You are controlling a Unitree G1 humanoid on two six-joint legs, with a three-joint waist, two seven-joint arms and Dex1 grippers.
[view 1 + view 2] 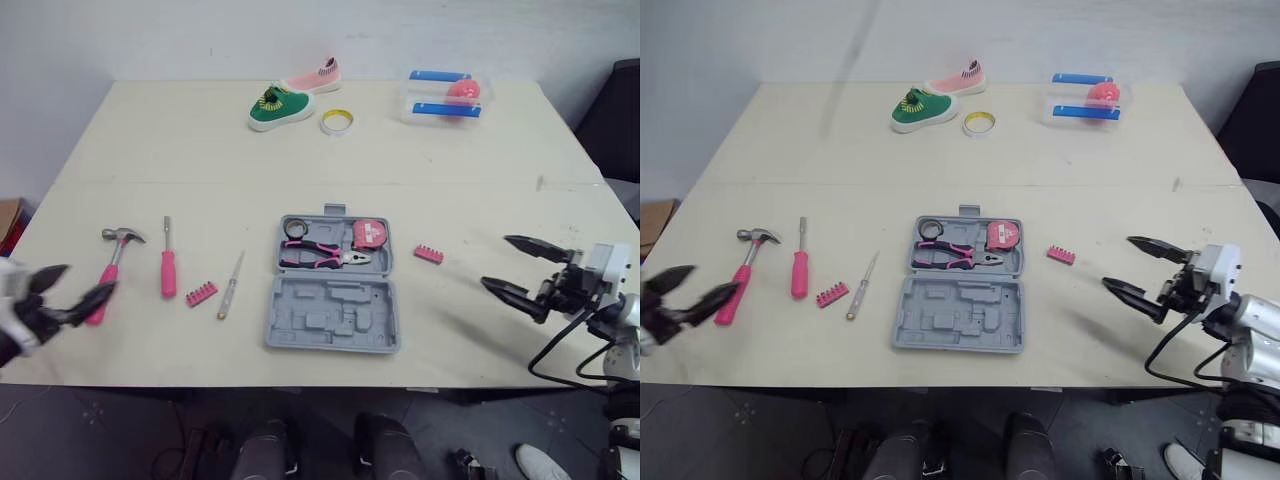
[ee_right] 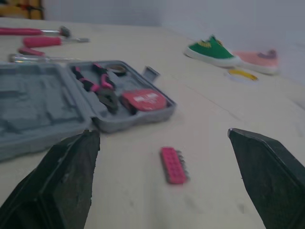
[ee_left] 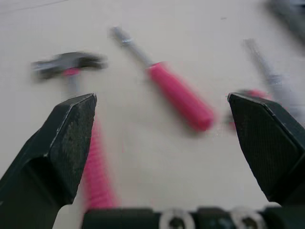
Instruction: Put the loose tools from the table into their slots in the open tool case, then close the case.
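The grey tool case lies open at the table's middle front, with pink pliers, a pink tape measure and a dark roll in its far half. Left of it lie a clear-handled screwdriver, a pink bit strip, a pink screwdriver and a pink-handled hammer. A second pink bit strip lies right of the case. My left gripper is open at the hammer's handle end. My right gripper is open, right of that strip.
At the table's far side sit a green shoe, a pink shoe, a yellow tape roll and a clear box with blue clips. A dark chair stands at the right edge.
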